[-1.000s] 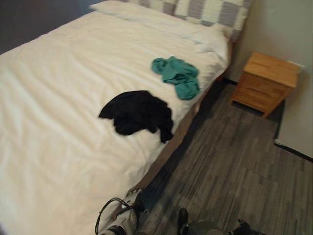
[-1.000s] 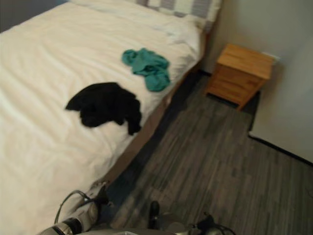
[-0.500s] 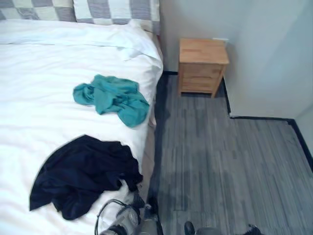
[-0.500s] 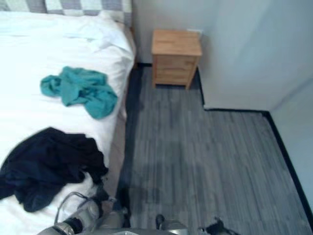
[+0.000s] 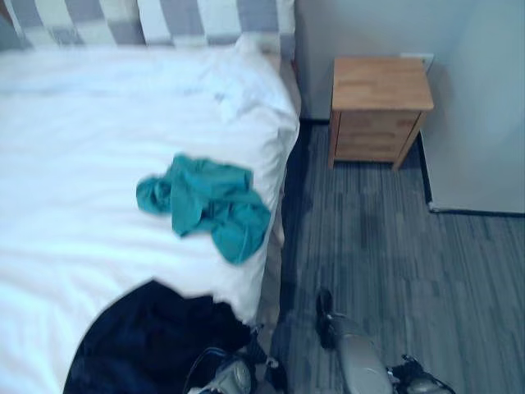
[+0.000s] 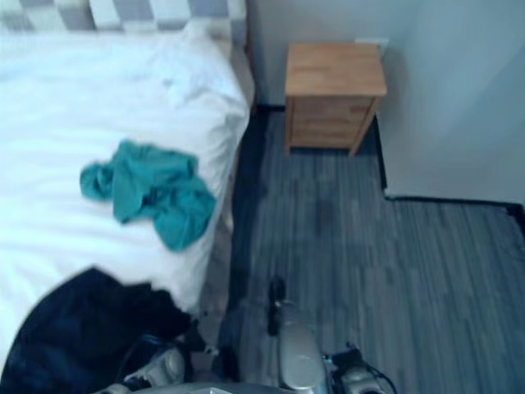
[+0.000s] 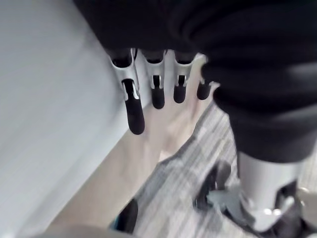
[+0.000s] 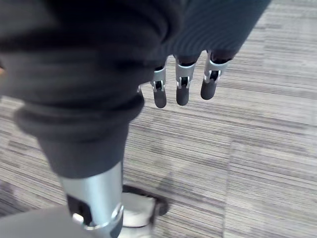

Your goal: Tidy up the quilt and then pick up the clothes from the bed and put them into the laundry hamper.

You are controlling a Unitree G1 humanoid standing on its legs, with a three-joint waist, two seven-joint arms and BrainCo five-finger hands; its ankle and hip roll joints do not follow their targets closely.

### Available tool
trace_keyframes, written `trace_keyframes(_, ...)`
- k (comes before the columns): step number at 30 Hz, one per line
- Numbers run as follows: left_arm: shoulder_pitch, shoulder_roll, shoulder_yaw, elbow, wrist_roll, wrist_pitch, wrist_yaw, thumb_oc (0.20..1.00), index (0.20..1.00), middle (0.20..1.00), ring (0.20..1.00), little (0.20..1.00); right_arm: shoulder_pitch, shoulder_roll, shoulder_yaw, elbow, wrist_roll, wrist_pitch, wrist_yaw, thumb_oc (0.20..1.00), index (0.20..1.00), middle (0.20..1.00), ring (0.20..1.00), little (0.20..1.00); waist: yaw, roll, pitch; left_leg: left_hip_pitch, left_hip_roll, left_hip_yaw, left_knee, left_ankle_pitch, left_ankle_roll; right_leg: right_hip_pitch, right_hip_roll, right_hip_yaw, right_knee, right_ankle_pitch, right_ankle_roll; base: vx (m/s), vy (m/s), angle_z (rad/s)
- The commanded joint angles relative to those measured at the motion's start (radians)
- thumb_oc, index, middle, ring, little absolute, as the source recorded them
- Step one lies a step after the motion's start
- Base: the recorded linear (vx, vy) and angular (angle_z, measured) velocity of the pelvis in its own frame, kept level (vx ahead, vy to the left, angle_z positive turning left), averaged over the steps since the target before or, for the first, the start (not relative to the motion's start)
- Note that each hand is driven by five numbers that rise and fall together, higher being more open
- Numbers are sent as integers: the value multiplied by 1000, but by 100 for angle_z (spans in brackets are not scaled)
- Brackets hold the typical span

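Both arms hang low beside the bed (image 5: 98, 164). The left hand (image 7: 158, 84) dangles by the mattress edge, fingers relaxed and empty. The right hand (image 8: 181, 84) hangs over the floor (image 8: 247, 148), fingers loose. A teal garment (image 5: 209, 205) and a black garment (image 5: 148, 345) lie on the white quilt (image 5: 82, 107).

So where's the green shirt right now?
The teal garment lies crumpled on the white quilt near the bed's right edge, between the black garment and the pillows.
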Motion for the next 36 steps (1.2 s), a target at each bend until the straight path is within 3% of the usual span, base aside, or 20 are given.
trace_keyframes(1, -67, 183, 61, 52, 38, 68, 56, 1000, 1000, 1000, 1000, 1000, 15, -75, 47, -20, -15, 8, -9, 1000, 1000, 1000, 1000, 1000, 21, -85, 66, -156, 3, -25, 648, 231, -38, 221, 38, 41, -283, 33, 10, 293, -118, -38)
trace_keyframes(4, -89, 179, 55, 38, 17, 65, 73, 1000, 1000, 1000, 1000, 1000, -4, -82, 65, -22, -29, 14, -11, 1000, 1000, 1000, 1000, 1000, 60, -115, 79, -260, 13, -34, 693, 195, -6, 282, 38, 109, -314, 21, 2, 536, 35, -154)
trace_keyframes(6, -97, 167, 52, 33, 10, 63, 82, 1000, 1000, 1000, 1000, 1000, -5, -82, 83, -24, -48, 18, -9, 1000, 1000, 1000, 1000, 1000, 91, -123, 74, -306, 17, -45, 567, 156, 12, 339, 29, 179, -340, 3, 15, 406, 182, -178)
trace_keyframes(7, -100, 159, 56, 32, 7, 65, 89, 1000, 1000, 1000, 1000, 1000, -7, -80, 94, -24, -57, 16, -9, 1000, 1000, 1000, 1000, 1000, 104, -119, 68, -298, 6, -55, 448, 148, 20, 353, 29, 207, -345, -6, 26, 524, 321, -155)
trace_keyframes(8, -102, 149, 60, 27, 9, 67, 99, 1000, 1000, 1000, 1000, 1000, -16, -79, 119, -30, -81, 13, -10, 1000, 1000, 1000, 1000, 1000, 118, -104, 48, -274, -1, -58, 115, 142, 27, 394, 23, 241, -367, -31, 54, 524, 320, -145)
trace_keyframes(9, -102, 149, 60, 27, 9, 67, 99, 1000, 1000, 1000, 1000, 1000, -16, -79, 119, -30, -81, 13, -10, 1000, 1000, 1000, 1000, 1000, 120, -106, 47, -270, -3, -55, 105, 149, 27, 393, 21, 243, -367, -29, 54, 663, 361, -145)
trace_keyframes(10, -111, 139, 58, 28, 24, 67, 103, 1000, 1000, 1000, 1000, 1000, -11, -78, 123, -42, -101, 5, -13, 1000, 1000, 1000, 1000, 1000, 113, -94, 28, -261, 31, 47, -55, 194, 11, 432, 9, 227, -384, -57, 67, 321, 142, -69)
trace_keyframes(11, -111, 139, 58, 28, 24, 67, 103, 1000, 1000, 1000, 1000, 1000, -10, -78, 123, -42, -101, 5, -13, 1000, 1000, 1000, 1000, 1000, 115, -96, 29, -256, 29, 49, -61, 196, 11, 434, 7, 228, -385, -58, 68, 557, 261, -59)
trace_keyframes(12, -112, 136, 57, 13, 43, 77, 98, 1000, 1000, 1000, 1000, 1000, 9, -77, 123, -62, -110, 4, -11, 1000, 1000, 1000, 1000, 1000, 99, -89, 20, -256, 68, 215, -114, 225, 9, 453, -1, 195, -373, -82, 72, 247, 124, -5)
trace_keyframes(16, -100, 112, 74, 28, 32, 85, 94, 1000, 1000, 1000, 1000, 1000, 17, -56, 118, -51, -103, 15, -6, 1000, 1000, 1000, 1000, 1000, 92, -86, -16, -223, 29, 254, -149, 225, 29, 477, -26, 172, -348, -96, 100, 448, 236, 31)
trace_keyframes(19, -88, 110, 100, 46, -6, 88, 96, 1000, 1000, 1000, 1000, 1000, 9, -35, 96, -27, -97, 20, -1, 1000, 1000, 1000, 1000, 1000, 107, -101, -37, -199, -19, 222, -153, 183, 71, 444, -55, 166, -191, -105, 129, 377, 206, 29)
trace_keyframes(20, -78, 112, 130, 50, -55, 91, 103, 1000, 1000, 1000, 1000, 1000, 4, -22, 80, -29, -71, 20, 1, 1000, 1000, 1000, 1000, 1000, 120, -105, -24, -153, -49, 194, -152, 142, 108, 368, -74, 177, 63, -36, 175, 477, 267, 79)
trace_keyframes(21, -73, 112, 142, 52, -77, 95, 108, 1000, 1000, 1000, 1000, 1000, -3, -18, 73, -37, -57, 21, 2, 1000, 1000, 1000, 1000, 1000, 117, -104, -8, -116, -58, 168, -163, 127, 125, 312, -65, 206, 192, 13, 181, 376, 211, 71)
trace_keyframes(24, -65, 118, 151, 63, -97, 95, 117, 1000, 1000, 1000, 1000, 1000, -21, -21, 71, -48, -39, 13, -1, 1000, 1000, 1000, 1000, 1000, 106, -81, 20, -55, -58, 93, -194, 118, 138, 185, 1, 262, 370, 8, 157, 256, 65, 110)
trace_keyframes(26, -58, 127, 154, 63, -96, 93, 119, 1000, 1000, 1000, 1000, 1000, -21, -26, 77, -57, -32, 8, 2, 1000, 1000, 1000, 1000, 1000, 102, -72, 30, -23, -62, 6, -206, 117, 131, 130, 48, 283, 310, -30, 135, 408, -84, 171)
trace_keyframes(27, -61, 139, 151, 69, -98, 86, 124, 1000, 1000, 1000, 1000, 1000, -32, -35, 82, -57, -29, 8, -3, 1000, 1000, 1000, 1000, 1000, 101, -78, 35, -21, -68, -83, -196, 104, 119, 131, 38, 329, 130, -65, 122, 356, -139, 178)
trace_keyframes(28, -61, 139, 151, 69, -98, 86, 124, 1000, 1000, 1000, 1000, 1000, -33, -35, 82, -57, -29, 7, -3, 1000, 1000, 1000, 1000, 1000, 100, -76, 34, -23, -66, -83, -195, 105, 118, 131, 40, 328, 125, -61, 121, 417, -167, 232)
trace_keyframes(31, -88, 167, 133, 85, -83, 72, 123, 1000, 1000, 1000, 1000, 1000, -44, -66, 120, -11, -66, 17, 8, 1000, 1000, 1000, 1000, 1000, 100, -110, 31, -8, -98, -273, -149, 41, 96, 150, 45, 648, -178, -31, 148, 374, -177, 201)
trace_keyframes(35, -66, 170, 146, 69, -127, 57, 142, 1000, 1000, 1000, 1000, 1000, -58, -60, 148, -20, -107, 22, 15, 1000, 1000, 1000, 1000, 1000, 124, -129, 34, -28, -85, -308, -113, 32, 73, 171, 16, 538, -181, 15, 136, 214, -364, 177)
trace_keyframes(36, -48, 163, 156, 57, -156, 48, 150, 1000, 1000, 1000, 1000, 1000, -54, -68, 141, -40, -116, 19, 15, 1000, 1000, 1000, 1000, 1000, 128, -135, 36, -85, -69, -270, -62, 46, 48, 230, -49, 426, -256, 16, 121, 117, -359, 200)
